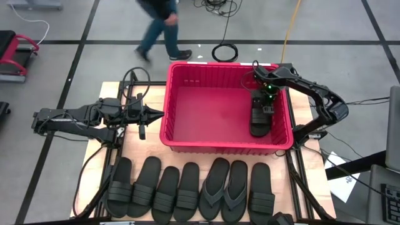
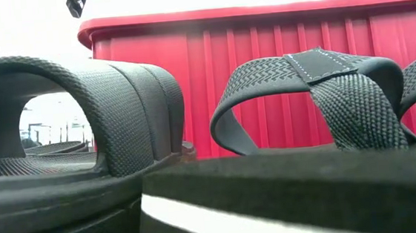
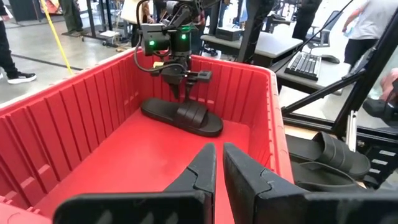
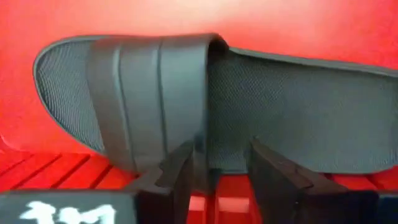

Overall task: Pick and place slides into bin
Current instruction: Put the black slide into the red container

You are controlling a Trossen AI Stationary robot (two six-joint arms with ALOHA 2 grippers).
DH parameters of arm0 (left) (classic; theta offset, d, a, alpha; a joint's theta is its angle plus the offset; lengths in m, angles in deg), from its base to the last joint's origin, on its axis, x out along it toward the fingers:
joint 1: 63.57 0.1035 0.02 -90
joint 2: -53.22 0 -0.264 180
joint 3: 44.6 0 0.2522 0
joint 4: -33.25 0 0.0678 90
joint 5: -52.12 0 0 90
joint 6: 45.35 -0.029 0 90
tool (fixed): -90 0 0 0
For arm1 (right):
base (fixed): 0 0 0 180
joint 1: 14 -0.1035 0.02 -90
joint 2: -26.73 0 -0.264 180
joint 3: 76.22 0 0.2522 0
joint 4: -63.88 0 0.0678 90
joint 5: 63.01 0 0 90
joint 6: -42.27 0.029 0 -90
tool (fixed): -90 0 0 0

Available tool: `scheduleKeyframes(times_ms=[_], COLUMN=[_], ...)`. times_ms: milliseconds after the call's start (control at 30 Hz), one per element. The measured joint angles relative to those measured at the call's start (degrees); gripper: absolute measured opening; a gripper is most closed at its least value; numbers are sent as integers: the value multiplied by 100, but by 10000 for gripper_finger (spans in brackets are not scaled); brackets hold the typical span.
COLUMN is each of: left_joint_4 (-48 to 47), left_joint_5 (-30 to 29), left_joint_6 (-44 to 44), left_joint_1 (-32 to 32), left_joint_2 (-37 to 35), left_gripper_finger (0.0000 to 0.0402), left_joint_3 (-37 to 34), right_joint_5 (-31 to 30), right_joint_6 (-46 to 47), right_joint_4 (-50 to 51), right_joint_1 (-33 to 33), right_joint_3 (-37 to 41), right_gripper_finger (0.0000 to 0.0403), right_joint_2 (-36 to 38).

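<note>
Right gripper (image 4: 214,165) fingers are parted with a clear gap just over the sandal's ribbed strap, nothing pinched, so this reads as the release step: the slide (image 1: 260,119) lies flat on the floor of the bin (image 1: 187,134) by its right wall. Left gripper (image 1: 157,114) has fingers nearly closed and empty, waiting at the bin's left rim. Seven sandals (image 1: 187,190) sit in a row along the table's near edge; next move probably needs the right arm lifting straight up clear of the rim before reaching for another.
</note>
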Motion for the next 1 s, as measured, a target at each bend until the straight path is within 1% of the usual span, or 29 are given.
scheduleKeyframes(times_ms=[67,200,267,300,367,467,567,633,667,800,933,1000], left_joint_4=[0,0,0,0,0,2,2,2,2,4,2,3], left_joint_5=[0,0,0,0,0,1,2,2,2,0,0,-2], left_joint_6=[15,13,13,13,13,98,249,273,275,182,270,442], left_joint_1=[0,2,1,2,2,0,0,0,2,2,2,2], left_joint_2=[-2,-1,0,-2,0,0,0,-2,-2,-17,-17,-17], left_gripper_finger=[26,26,26,26,26,26,26,26,26,26,26,26], left_joint_3=[0,1,0,0,0,1,0,0,0,2,2,1], right_joint_5=[-161,-721,-640,-414,238,1278,1942,2303,2445,3016,3889,4135], right_joint_6=[41,397,536,619,808,1414,1933,1941,1905,2006,2670,3033], right_joint_4=[8,31,188,302,499,649,616,649,685,1182,1296,1162], right_joint_1=[-10,-133,-217,-264,-352,-510,-718,-858,-915,-1106,-1339,-1485], right_joint_3=[-40,-347,-629,-805,-1209,-1826,-2296,-2518,-2598,-2809,-2835,-2835], right_gripper_finger=[143,140,135,131,121,96,59,24,13,8,2,1], right_joint_2=[65,356,574,712,1017,1543,2114,2499,2683,3261,3574,3618])
